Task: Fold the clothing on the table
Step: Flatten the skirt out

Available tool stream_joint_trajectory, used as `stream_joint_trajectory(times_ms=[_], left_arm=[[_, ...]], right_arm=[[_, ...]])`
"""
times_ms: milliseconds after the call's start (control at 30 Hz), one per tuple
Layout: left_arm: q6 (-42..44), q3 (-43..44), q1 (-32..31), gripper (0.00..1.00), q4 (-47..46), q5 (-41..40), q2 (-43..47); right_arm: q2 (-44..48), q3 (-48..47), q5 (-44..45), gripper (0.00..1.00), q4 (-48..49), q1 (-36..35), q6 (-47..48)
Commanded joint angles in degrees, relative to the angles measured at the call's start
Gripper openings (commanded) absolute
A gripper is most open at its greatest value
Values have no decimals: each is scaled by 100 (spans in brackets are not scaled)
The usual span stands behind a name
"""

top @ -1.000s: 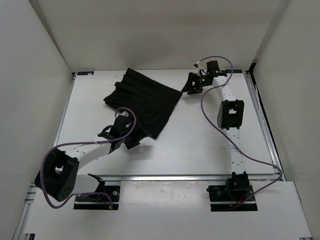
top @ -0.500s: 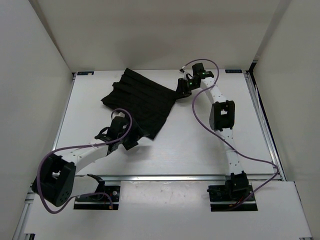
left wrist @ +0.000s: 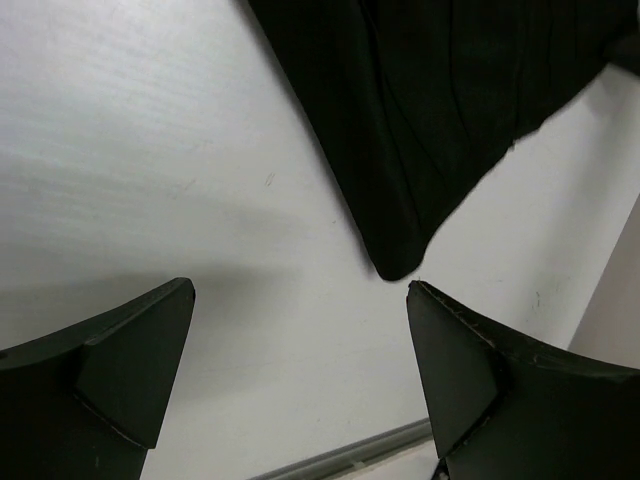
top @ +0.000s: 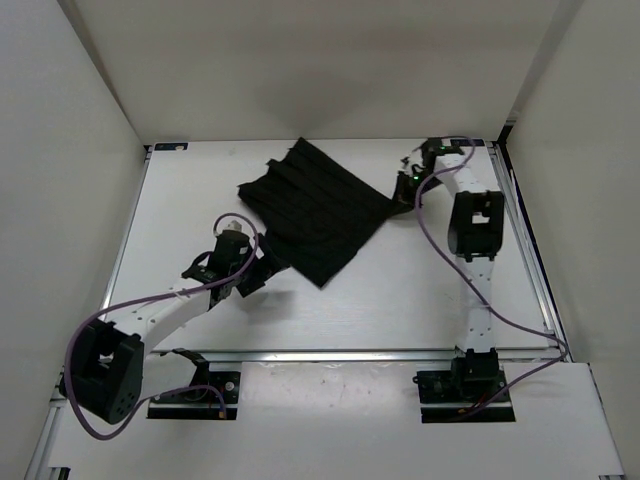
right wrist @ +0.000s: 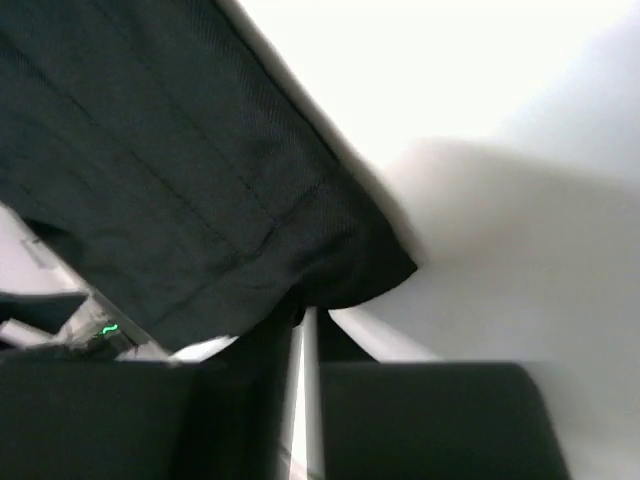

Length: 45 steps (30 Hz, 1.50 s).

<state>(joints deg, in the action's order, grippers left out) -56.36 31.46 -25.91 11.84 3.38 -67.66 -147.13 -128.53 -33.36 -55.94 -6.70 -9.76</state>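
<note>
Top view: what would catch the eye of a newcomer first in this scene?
The black pleated clothing stands out, spread at an angle on the far middle of the white table. The right gripper is shut on its right corner, while the left gripper hangs open just short of its near corner.

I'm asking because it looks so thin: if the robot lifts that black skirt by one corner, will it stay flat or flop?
Probably flop: the clothing lies flat on the table, and its corner crumples where the right gripper pinches it. Lifted, it would likely dangle. It probably slides easily on the smooth tabletop.
</note>
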Motion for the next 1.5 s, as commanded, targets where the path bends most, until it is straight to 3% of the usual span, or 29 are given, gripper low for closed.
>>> stream_joint_trajectory(times_ms=[0, 67, 200, 333, 400, 600, 967, 1000, 1033, 1100, 1133, 1167, 1333, 1467], left_arm=[[669, 457, -177, 98, 57, -311, 34], [732, 510, -300, 99, -84, -198, -255], [950, 843, -747, 98, -435, 127, -783], [541, 1002, -1196, 99, -1129, 400, -1398], [215, 914, -1328, 99, -1911, 585, -1723], [-455, 774, -1311, 99, -2562, 568, -2242], [-649, 1274, -1575, 97, -2739, 690, -3297], [-666, 1275, -1592, 94, -2696, 734, -3289], [-649, 1222, -1523, 85, -2730, 769, -3254], [-657, 1099, -1478, 59, -2757, 822, -3167], [-692, 994, -1391, 27, -2705, 953, -3114], [-736, 889, -1286, 6, -2626, 1015, -3087], [-253, 967, -1065, 0, -1502, 972, -2683], [-191, 730, -907, 0, -1316, 1051, -2349]], right_arm=[[1131, 1177, -158, 45, -610, 661, 244], [1406, 1488, -941, 99, -908, 661, 876], [1888, 1400, -954, 99, -1314, 442, 1854], [2284, 1953, -1215, 99, -648, 661, 1329], [2451, 2016, -1251, 99, -540, 826, 1283], [3111, 2902, -1304, 99, -102, 1170, 1266], [3718, 3923, -1278, 99, 409, 1725, 1152], [3735, 3949, -1252, 99, 444, 1725, 1134], [3718, 3976, -1225, 100, 505, 1733, 1134], [3700, 4072, -989, 98, 593, 1690, 1196], [3674, 4099, -936, 98, 637, 1594, 1230], [3648, 4169, -778, 100, 724, 1532, 1318], [3507, 4511, -408, 100, 1040, 1303, 1635], [3525, 5004, -57, 99, 1559, 1180, 1556]])
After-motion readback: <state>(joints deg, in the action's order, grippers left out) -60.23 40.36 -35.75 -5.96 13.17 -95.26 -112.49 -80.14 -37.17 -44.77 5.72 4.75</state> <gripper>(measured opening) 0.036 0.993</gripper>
